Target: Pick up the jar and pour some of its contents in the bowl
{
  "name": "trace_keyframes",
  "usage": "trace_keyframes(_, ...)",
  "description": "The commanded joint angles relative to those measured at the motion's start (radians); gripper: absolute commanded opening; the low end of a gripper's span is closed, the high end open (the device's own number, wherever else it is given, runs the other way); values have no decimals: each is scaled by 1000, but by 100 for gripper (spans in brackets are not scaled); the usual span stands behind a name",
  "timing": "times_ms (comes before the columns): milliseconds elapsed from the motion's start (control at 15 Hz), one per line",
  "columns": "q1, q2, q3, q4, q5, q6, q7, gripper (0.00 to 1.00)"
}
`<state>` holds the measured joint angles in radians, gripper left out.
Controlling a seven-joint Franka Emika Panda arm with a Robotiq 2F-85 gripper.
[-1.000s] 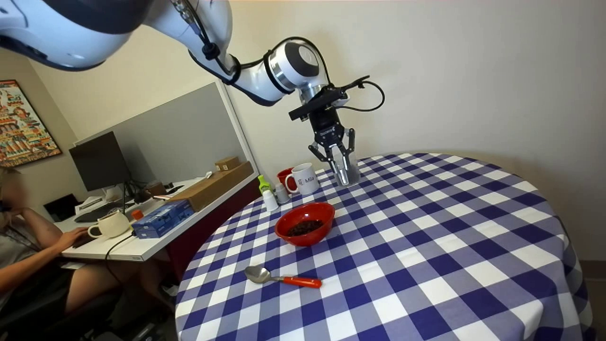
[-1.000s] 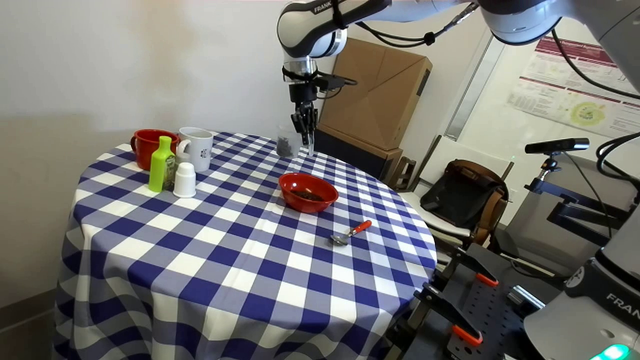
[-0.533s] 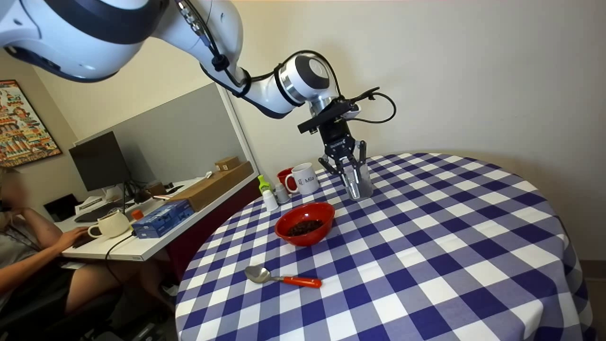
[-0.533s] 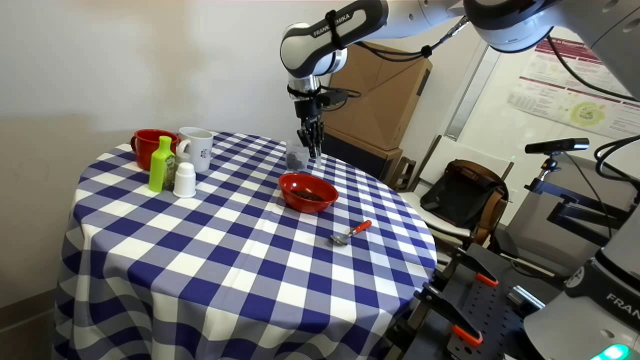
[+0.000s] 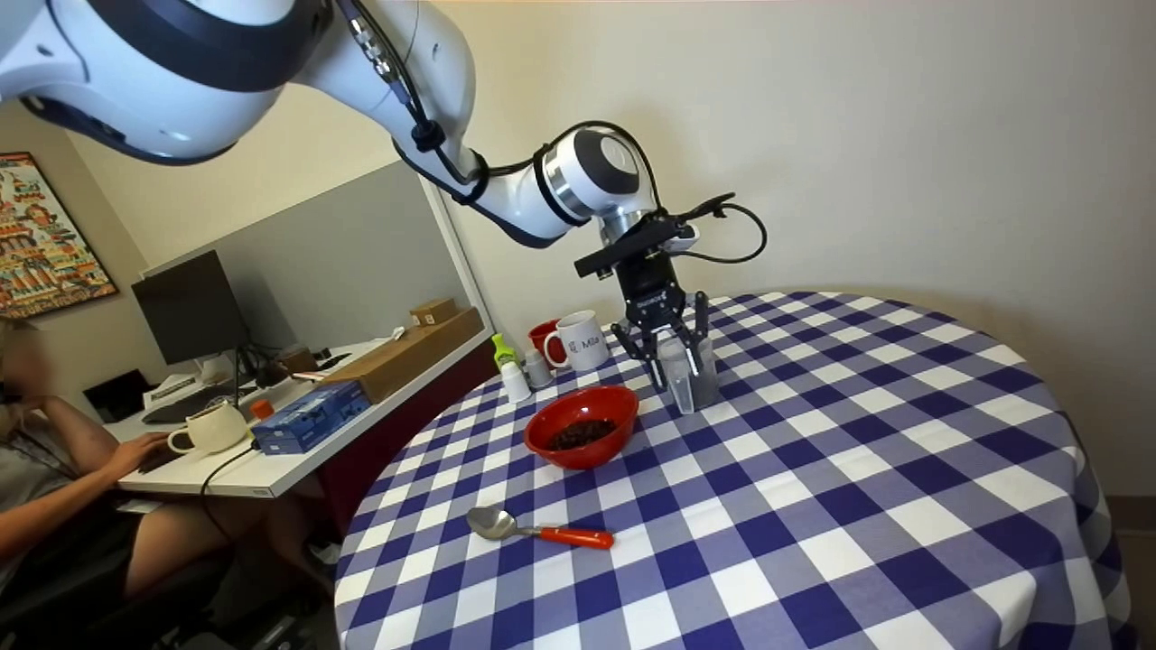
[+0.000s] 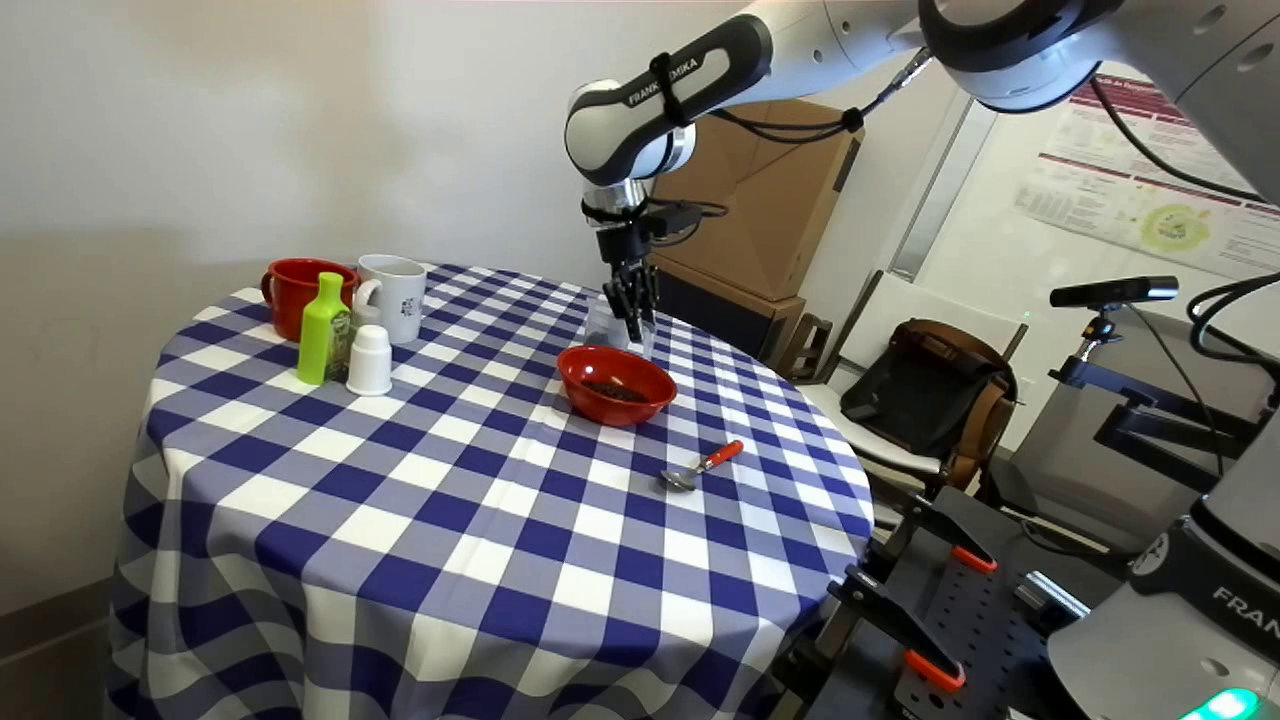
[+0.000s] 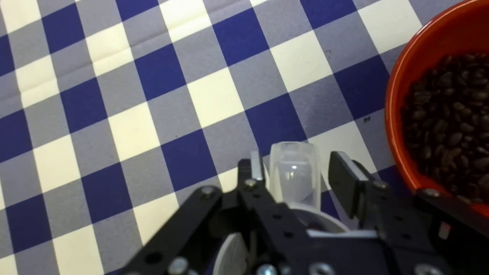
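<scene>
I have my gripper [image 7: 297,171] at the jar [image 5: 707,379], jaws apart around its clear handle [image 7: 295,176], near the bowl [image 5: 585,458] of beans [image 7: 454,126].

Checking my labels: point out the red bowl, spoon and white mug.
Red bowl [image 7: 450,34], wrist view: inner wall.
Spoon [image 5: 560,535], in an exterior view: orange handle.
White mug [image 5: 587,342], in an exterior view: lettered side.

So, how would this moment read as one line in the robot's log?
jar: beside bowl | gripper: open around jar's handle | bowl: dark beans inside | spoon: on tablecloth
</scene>
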<state>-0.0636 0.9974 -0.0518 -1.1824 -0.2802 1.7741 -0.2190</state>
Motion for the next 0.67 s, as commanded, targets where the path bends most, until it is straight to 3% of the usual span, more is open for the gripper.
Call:
trace_keyframes(0,-14,-65,15,-83,35,24,-10,81)
trace_keyframes(200,-11,-208,27,-250,58,78,16,99)
trace_keyframes(600,-2,-456,32,-501,169,86,146,100)
